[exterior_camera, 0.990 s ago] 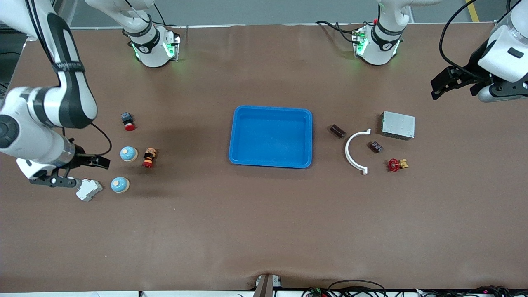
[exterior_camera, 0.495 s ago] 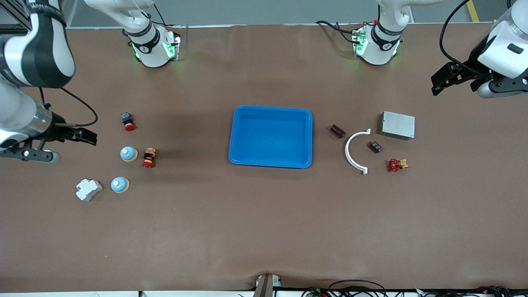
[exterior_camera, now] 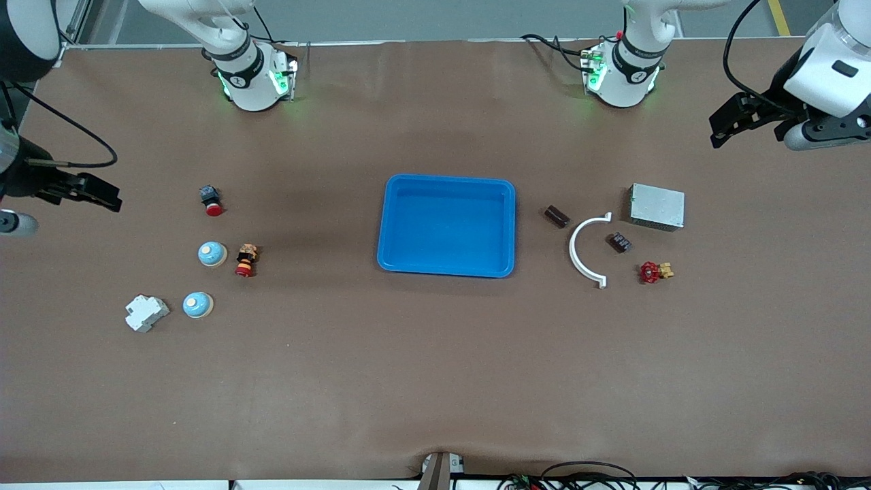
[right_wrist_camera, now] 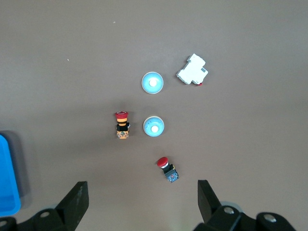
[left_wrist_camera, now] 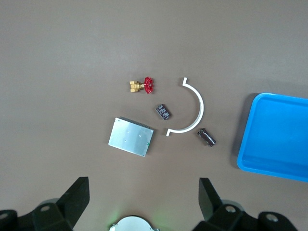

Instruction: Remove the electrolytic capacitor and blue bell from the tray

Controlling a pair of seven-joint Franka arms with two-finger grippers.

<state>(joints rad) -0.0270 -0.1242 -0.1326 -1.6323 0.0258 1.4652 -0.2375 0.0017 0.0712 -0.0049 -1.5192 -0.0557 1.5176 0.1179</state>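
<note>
Two blue dome bells sit toward the right arm's end of the table; the right wrist view shows the bells too. A dark brown capacitor lies beside the blue tray, and a small black block lies inside a white arc. Both also appear in the left wrist view. My right gripper hangs open and empty high over the table's edge. Over the table edge at the left arm's end, my left gripper is up high, open and empty.
Two red push buttons and a white breaker lie by the bells. A white arc, a metal box and a red valve lie around the capacitor and the black block.
My right arm has lifted away from the white breaker and swung out toward the table's edge. The left gripper has drifted only slightly. No object has moved.
</note>
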